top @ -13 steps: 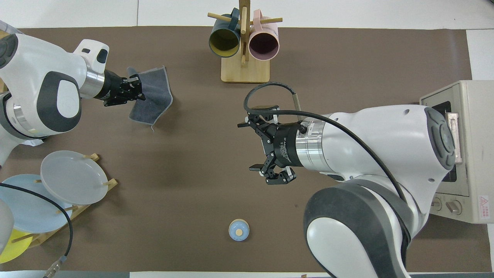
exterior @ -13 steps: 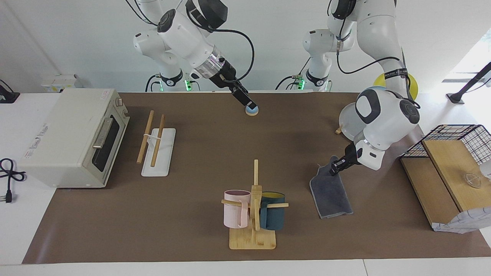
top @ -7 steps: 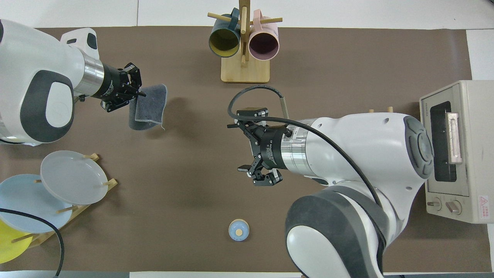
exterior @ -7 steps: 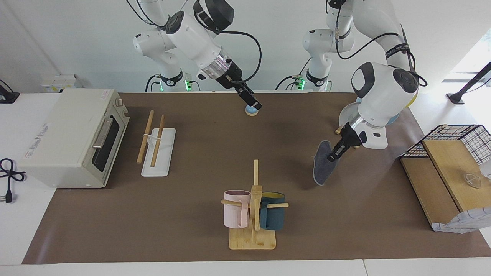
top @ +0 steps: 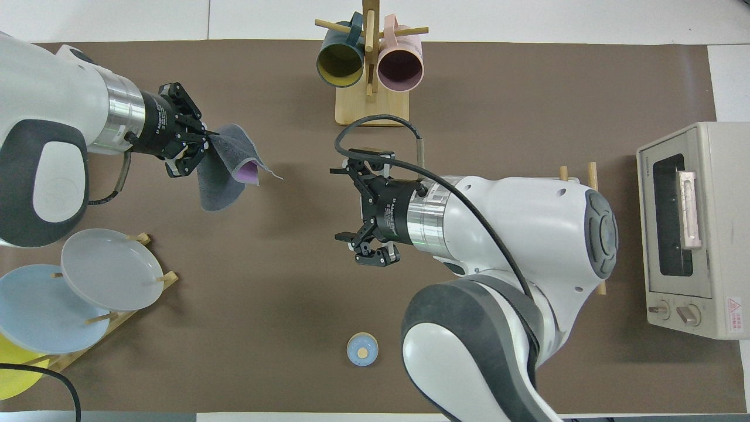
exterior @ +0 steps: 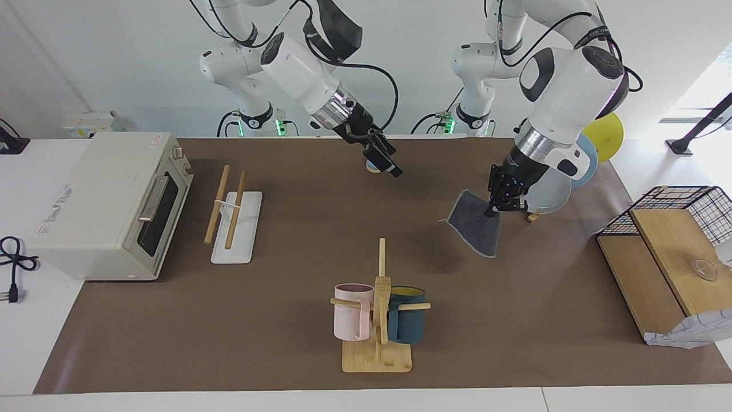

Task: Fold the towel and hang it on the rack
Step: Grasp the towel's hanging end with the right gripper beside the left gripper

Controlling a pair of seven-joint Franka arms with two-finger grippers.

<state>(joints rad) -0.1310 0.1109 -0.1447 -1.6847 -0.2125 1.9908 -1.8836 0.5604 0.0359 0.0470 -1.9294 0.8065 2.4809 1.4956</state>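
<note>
Your towel (exterior: 474, 223) (top: 225, 170) hangs in the air, clear of the surface (exterior: 286, 320), pinched at one edge by the left gripper (exterior: 496, 205) (top: 196, 149), whose jaws are closed on the cloth. It droops with the dark grey face outward, and the overhead view shows a patch of purple inside the fold. It hangs toward the left arm's end of the surface, well apart from the mug stand (exterior: 378, 320) (top: 370, 70), and the plates (exterior: 549, 191) (top: 111, 269) stand just beside it.

Your right gripper (exterior: 388, 163) (top: 366, 214) hovers over the middle of the surface with its jaws spread wide and holding nothing. It sits well away from a small round blue cap (exterior: 372, 166) (top: 362, 349) that lies nearer to the robots than the mug stand.

The rack (exterior: 233, 220) stands toward the right arm's end, well apart from the mug stand, beside the toaster oven (exterior: 108, 206) (top: 691, 228). Its two wooden rods are bare.
</note>
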